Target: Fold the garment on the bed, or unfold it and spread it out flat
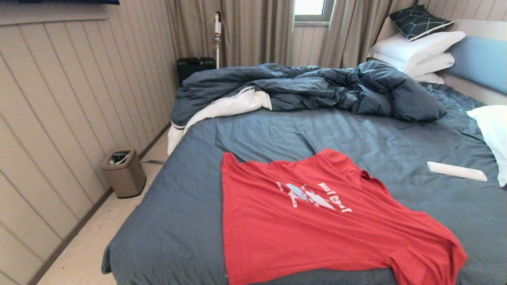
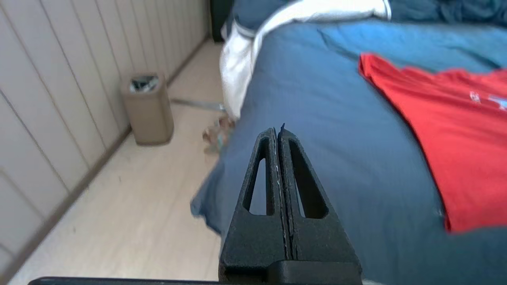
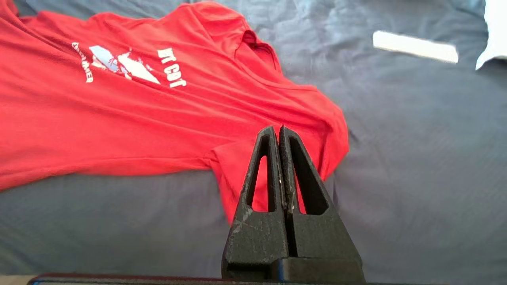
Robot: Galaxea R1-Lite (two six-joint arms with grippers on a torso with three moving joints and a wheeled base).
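Garment (image 1: 317, 221) lies short of the bed's (image 1: 178, 221) near edge, open sheet leftward.

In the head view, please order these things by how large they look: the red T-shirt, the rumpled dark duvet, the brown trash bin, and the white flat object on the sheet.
1. and 2. Red T-shirt and rumpled dark duvet: similar; the shirt lies nearer, so unsure.
3. Brown trash bin.
4. White flat object.
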